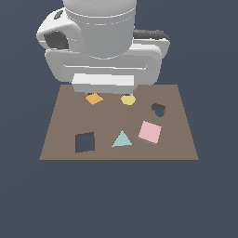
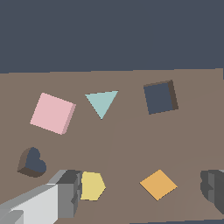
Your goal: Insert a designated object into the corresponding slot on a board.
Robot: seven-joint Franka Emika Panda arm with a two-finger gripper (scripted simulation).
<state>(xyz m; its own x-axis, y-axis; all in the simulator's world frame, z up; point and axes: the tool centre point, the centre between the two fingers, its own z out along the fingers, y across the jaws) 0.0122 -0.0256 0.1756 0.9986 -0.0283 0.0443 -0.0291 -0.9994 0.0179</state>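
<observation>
Currently the gripper (image 2: pixel 140 192) hangs wide and empty over the flat brown board (image 1: pixel 60 135). The flat pale pink square tile (image 1: pixel 150 132) lies beside the teal triangle (image 1: pixel 122 139), apart from the dark square slot (image 1: pixel 85 142). Centre over it, match its tilt, then descend.

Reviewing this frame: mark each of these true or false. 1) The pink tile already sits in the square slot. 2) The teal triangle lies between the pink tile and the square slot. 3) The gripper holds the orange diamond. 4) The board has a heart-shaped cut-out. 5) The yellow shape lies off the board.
1) False: the pink tile lies flat on the board, apart from the empty square slot.
2) True: the teal triangle is between them.
3) False: the gripper is open and empty; the orange diamond rests on the board.
4) True: the heart-shaped cut-out is there.
5) False: the yellow shape is on the board.
</observation>
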